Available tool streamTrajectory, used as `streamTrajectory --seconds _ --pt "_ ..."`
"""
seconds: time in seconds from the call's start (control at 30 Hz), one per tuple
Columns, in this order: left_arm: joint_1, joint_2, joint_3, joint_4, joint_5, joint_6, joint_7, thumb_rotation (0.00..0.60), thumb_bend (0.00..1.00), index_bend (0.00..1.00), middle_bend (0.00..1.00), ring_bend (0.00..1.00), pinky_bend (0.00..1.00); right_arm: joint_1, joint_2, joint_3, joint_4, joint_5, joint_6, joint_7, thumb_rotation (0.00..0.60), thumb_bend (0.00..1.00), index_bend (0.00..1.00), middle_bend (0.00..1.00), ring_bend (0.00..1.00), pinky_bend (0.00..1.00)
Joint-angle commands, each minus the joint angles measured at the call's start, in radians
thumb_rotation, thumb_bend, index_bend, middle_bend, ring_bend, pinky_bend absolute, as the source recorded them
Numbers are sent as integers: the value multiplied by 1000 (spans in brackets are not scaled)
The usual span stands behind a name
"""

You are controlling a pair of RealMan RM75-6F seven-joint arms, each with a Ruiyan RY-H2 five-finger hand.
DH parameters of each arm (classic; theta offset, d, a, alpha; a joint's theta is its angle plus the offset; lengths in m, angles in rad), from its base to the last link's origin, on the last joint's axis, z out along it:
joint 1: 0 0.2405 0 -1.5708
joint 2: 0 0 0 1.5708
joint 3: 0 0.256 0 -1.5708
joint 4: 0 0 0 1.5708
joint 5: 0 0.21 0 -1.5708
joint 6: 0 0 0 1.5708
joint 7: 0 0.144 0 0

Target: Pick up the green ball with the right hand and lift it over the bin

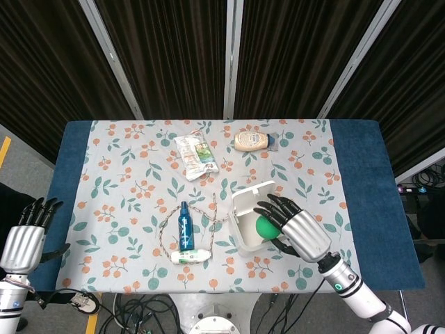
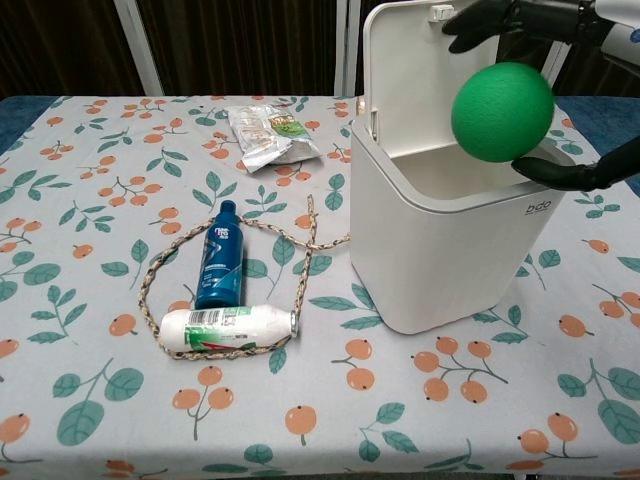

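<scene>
One ball (image 2: 502, 112) only: keep right hand (image 1: 295, 229) fingers (image 2: 490, 20) open to let it go, centred above bin (image 2: 450, 240) opening, clear of lid. Left hand (image 1: 26, 236): idle, fingers apart, far from bin.

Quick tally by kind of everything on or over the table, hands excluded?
Bottles: 3 (blue bottle, white bottle, beige squeeze bottle)
Balls: 1 (green ball, over the bin)
Bins: 1 (white bin, lid open)
Snack packets: 1 (snack packet)
Ropes: 1 (braided rope)
Total: 7
</scene>
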Motion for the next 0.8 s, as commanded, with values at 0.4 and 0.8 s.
streamTrajectory --seconds 0.4,0.8 --pt "3 2 0 -7 2 6 6 600 124 142 110 35 124 -85 65 -30 52 -34 169 82 600 201 30 109 2 125" --pt "3 4 -8 -1 37 50 6 600 124 162 130 35 128 -319 67 -57 368 277 224 97 600 114 0 0 0 0"
